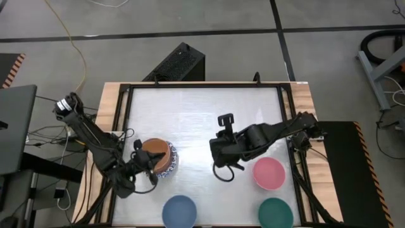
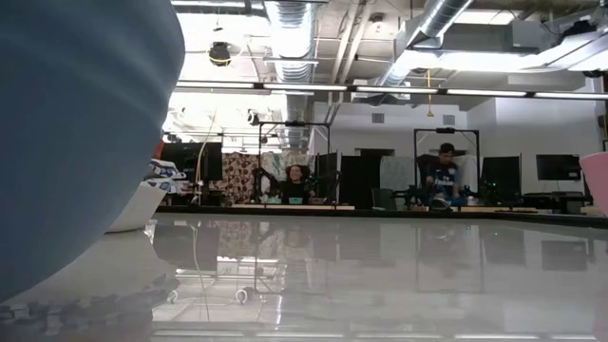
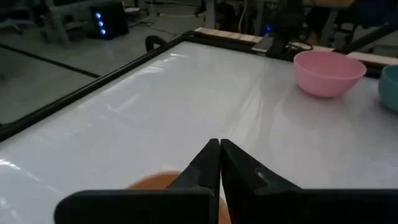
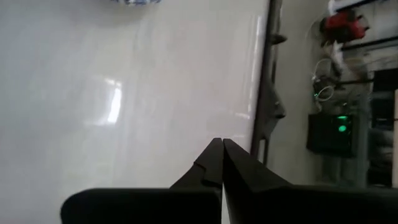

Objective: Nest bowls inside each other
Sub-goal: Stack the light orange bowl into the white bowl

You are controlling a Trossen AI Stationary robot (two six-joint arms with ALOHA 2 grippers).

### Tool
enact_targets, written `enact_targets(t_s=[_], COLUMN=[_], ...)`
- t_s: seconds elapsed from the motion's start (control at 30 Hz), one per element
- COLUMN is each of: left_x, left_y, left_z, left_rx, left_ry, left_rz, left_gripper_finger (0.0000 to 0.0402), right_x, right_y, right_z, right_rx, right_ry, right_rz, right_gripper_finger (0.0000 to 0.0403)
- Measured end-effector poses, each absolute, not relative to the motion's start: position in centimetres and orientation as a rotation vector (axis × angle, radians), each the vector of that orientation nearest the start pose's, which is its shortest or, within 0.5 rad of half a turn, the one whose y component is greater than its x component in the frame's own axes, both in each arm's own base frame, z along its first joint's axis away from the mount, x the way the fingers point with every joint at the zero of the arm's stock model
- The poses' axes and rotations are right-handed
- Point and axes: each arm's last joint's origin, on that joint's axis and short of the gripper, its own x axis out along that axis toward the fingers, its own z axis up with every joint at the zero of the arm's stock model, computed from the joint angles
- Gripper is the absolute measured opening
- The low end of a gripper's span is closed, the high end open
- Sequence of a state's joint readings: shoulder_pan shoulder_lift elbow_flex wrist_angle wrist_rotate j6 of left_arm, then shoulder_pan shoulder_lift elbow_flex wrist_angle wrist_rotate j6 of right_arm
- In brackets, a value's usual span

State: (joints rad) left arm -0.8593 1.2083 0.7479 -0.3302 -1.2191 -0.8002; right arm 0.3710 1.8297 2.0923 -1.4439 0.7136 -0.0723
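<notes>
- The stack of bowls (image 1: 158,155), an orange one nested in a white blue-rimmed one, stood at the table's (image 1: 196,114) left side.
- The pink bowl (image 1: 269,173), blue bowl (image 1: 180,211) and green bowl (image 1: 276,213) sat apart near the front edge.
- The left gripper (image 3: 219,163) hovered over the stack, fingers pressed together, holding nothing.
- The right gripper (image 4: 222,163) hung mid-table beside the pink bowl, fingers likewise closed and empty.

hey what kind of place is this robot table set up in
Most likely a robotics lab or workshop in an industrial-style space: exposed ceiling ducts, people seated at workstations with monitors, and a similar frame rig beyond the white table.
</notes>
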Motion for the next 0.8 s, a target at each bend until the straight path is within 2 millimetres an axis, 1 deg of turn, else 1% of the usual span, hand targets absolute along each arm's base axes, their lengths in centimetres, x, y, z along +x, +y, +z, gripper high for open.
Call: enact_targets(t_s=[0.13, 0.33, 0.47, 0.8], left_x=[17.4, 17.6, 17.6, 17.5], left_y=[-16.0, -16.3, -16.3, -16.3], left_z=[22.9, 22.1, 22.0, 22.1], left_rx=[-0.101, -0.126, -0.162, -0.163], left_ry=[0.246, 0.250, 0.269, 0.302], left_rz=[0.475, 0.486, 0.475, 0.444], left_gripper_finger=[0.0000, 0.0000, 0.0000, 0.0000], right_x=[32.8, 32.7, 32.6, 32.7], right_y=[11.3, 12.2, 12.7, 13.2], right_z=[38.1, 37.2, 37.2, 37.3], right_rx=[-0.681, -0.680, -0.665, -0.627], right_ry=[1.060, 1.057, 1.048, 1.015], right_rz=[-0.263, -0.252, -0.254, -0.259], right_gripper_finger=[0.0015, 0.0017, 0.0018, 0.0018])
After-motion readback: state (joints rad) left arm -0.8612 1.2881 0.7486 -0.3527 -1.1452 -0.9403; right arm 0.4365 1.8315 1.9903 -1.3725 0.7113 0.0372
